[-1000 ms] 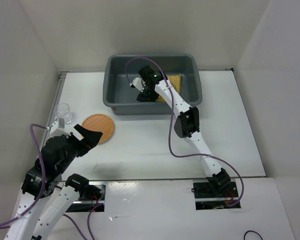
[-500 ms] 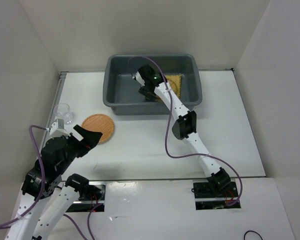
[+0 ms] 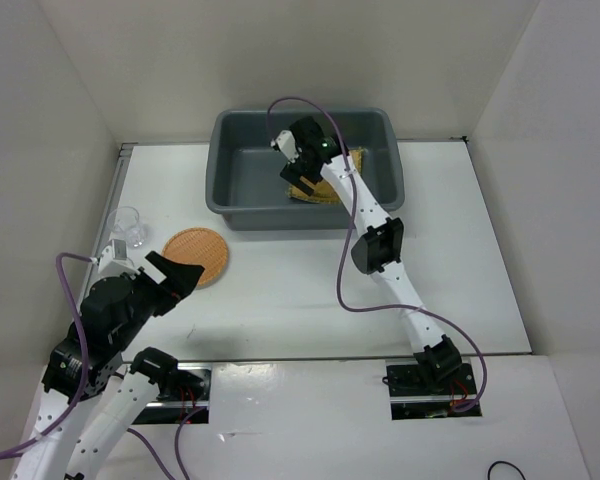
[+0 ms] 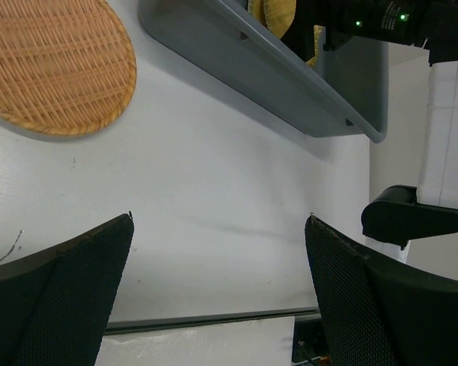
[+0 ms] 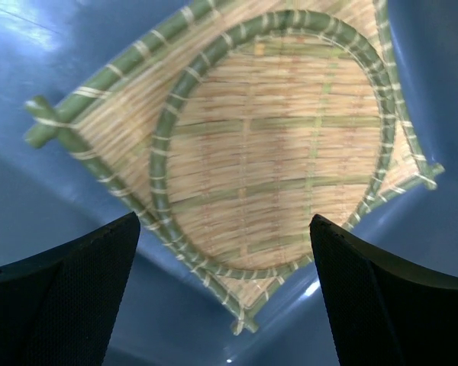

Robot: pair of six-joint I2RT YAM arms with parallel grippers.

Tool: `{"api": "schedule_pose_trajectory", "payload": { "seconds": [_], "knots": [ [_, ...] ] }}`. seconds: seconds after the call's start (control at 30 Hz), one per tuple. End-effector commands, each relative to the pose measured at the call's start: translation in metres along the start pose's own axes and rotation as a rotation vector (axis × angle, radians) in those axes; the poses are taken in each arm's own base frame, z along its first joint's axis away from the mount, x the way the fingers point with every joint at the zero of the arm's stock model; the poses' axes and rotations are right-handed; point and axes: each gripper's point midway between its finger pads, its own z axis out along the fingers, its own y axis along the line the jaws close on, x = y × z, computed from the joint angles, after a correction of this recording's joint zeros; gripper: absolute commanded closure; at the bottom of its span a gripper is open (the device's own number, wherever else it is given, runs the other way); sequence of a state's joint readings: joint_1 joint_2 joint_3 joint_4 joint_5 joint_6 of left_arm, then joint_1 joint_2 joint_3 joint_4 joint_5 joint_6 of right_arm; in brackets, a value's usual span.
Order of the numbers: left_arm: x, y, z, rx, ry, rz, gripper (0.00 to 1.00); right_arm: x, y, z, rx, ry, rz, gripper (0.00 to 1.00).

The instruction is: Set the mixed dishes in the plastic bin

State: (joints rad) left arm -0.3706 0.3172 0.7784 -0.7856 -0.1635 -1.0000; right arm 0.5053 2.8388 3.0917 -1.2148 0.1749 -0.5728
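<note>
Release looks done on the right: the right pincer (image 5: pixel 224 225) hangs wide open and empty inside the plastic bin (image 3: pixel 230 215), above the square tan plate (image 5: pixel 278 145). Outside, on the surface, sit the orange plate (image 3: pixel 197 255) and the clear cup (image 3: pixel 128 226) — next in line, I judge. The left pincer (image 4: pixel 219 221), also wide open and empty, hovers near the orange plate and needs to drop onto its rim.

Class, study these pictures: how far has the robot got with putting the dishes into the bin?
Done: the square tan plate lies inside the plastic bin. In hand: nothing; the right gripper hangs open above it, the left gripper open near the orange plate. Left: that plate and the clear cup, both on the table.
</note>
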Motion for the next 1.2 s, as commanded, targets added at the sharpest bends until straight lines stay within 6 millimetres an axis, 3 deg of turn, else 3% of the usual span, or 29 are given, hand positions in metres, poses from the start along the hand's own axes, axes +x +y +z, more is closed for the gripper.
{"api": "schedule_pose_trajectory", "payload": {
  "seconds": [0.0, 0.07, 0.1, 0.13, 0.2, 0.23, 0.3, 0.33, 0.43, 0.47, 0.5, 0.53, 0.6, 0.63, 0.7, 0.83, 0.87, 0.93, 1.0, 1.03, 1.17],
  "knots": [
    [-0.005, -0.003, 0.007, 0.0, -0.021, 0.009, 0.01, -0.028, -0.012, -0.051, -0.022, -0.118, 0.03, 0.04],
    [-0.01, -0.024, 0.009, 0.096, -0.018, 0.091, 0.01, -0.051, -0.019, -0.091, -0.073, -0.241, 0.05, 0.04],
    [-0.011, -0.03, 0.012, 0.107, -0.013, 0.115, 0.01, -0.063, -0.032, -0.128, -0.068, -0.319, 0.071, 0.04],
    [-0.019, -0.033, 0.015, 0.101, -0.036, 0.13, 0.01, -0.077, -0.029, -0.151, -0.107, -0.397, 0.081, 0.04],
    [-0.036, -0.04, 0.027, 0.049, -0.07, 0.152, 0.01, -0.086, -0.032, -0.19, -0.15, -0.474, 0.143, 0.01],
    [-0.051, -0.032, 0.034, -0.032, -0.128, 0.152, 0.01, -0.084, -0.03, -0.221, -0.207, -0.515, 0.159, 0.01],
    [-0.05, -0.02, 0.057, -0.16, -0.108, 0.072, 0.01, -0.082, -0.028, -0.238, -0.223, -0.517, 0.185, 0.01],
    [-0.05, -0.036, 0.069, -0.091, -0.1, 0.061, 0.01, -0.076, -0.03, -0.254, -0.214, -0.509, 0.171, 0.01],
    [-0.036, -0.034, 0.103, -0.06, -0.065, -0.141, 0.01, -0.06, -0.039, -0.275, -0.191, -0.491, 0.179, 0.01],
    [-0.009, -0.007, 0.114, -0.112, -0.002, -0.219, 0.01, -0.055, -0.037, -0.278, -0.2, -0.478, 0.191, 0.01],
    [-0.009, 0.009, 0.12, -0.151, -0.013, -0.343, 0.01, -0.043, -0.027, -0.268, -0.232, -0.419, 0.186, 0.01],
    [-0.011, 0.012, 0.122, -0.12, -0.025, -0.36, 0.01, -0.039, -0.027, -0.289, -0.222, -0.437, 0.184, 0.01],
    [-0.01, 0.025, 0.122, -0.138, -0.011, -0.301, 0.01, -0.023, -0.019, -0.289, -0.237, -0.389, 0.179, 0.01],
    [-0.012, 0.044, 0.121, -0.224, -0.006, -0.291, 0.01, -0.02, -0.02, -0.31, -0.222, -0.415, 0.177, 0.01],
    [-0.029, 0.065, 0.117, -0.334, -0.036, -0.24, 0.01, -0.01, -0.014, -0.315, -0.232, -0.396, 0.179, 0.01],
    [-0.024, 0.111, 0.139, -0.571, 0.097, -0.093, 0.01, 0.008, -0.014, -0.33, -0.197, -0.371, 0.176, 0.01],
    [-0.038, 0.104, 0.145, -0.58, 0.092, -0.055, 0.01, 0.012, -0.015, -0.339, -0.181, -0.38, 0.176, 0.01],
    [-0.036, 0.123, 0.159, -0.648, 0.174, 0.041, 0.01, 0.02, -0.015, -0.34, -0.166, -0.358, 0.18, 0.01],
    [-0.039, 0.125, 0.169, -0.656, 0.201, 0.079, 0.01, 0.024, -0.017, -0.345, -0.141, -0.352, 0.182, 0.01],
    [-0.03, 0.137, 0.174, -0.684, 0.249, 0.081, 0.01, 0.025, -0.019, -0.344, -0.129, -0.348, 0.175, 0.01],
    [-0.014, 0.149, 0.182, -0.712, 0.32, 0.068, 0.01, 0.029, -0.025, -0.347, -0.093, -0.338, 0.179, 0.01]
  ]
}}
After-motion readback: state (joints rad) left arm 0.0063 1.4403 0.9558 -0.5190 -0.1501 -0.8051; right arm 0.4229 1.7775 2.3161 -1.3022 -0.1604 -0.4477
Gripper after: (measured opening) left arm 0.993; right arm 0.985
